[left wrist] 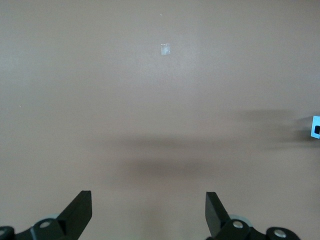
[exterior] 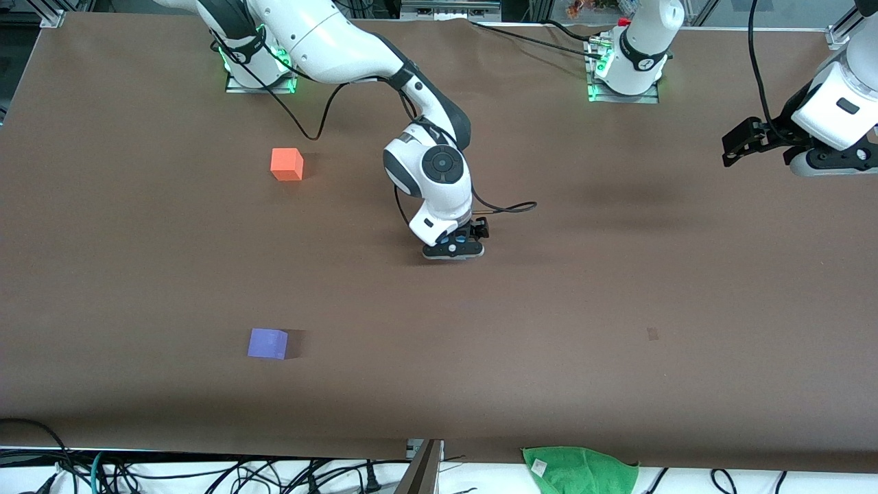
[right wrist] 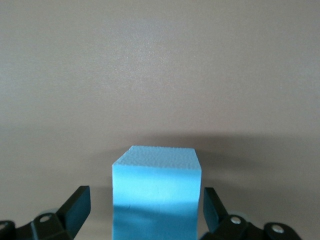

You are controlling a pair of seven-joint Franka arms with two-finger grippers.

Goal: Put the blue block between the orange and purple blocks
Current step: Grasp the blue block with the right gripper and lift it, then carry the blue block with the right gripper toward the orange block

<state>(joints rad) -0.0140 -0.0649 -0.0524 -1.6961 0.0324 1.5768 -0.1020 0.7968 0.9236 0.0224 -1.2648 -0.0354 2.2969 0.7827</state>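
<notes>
Right claw [right wrist: 145,210] apart around blue block [right wrist: 156,192]; left claw [left wrist: 148,212] apart, waiting

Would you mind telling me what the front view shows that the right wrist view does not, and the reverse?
Only the front view shows the orange block, the purple block, nearer the camera, and the left gripper waiting open at its arm's end of the table. Only the right wrist view shows the blue block plainly, sitting between the open fingers with gaps on both sides. Both show the right gripper low over the brown table.
</notes>
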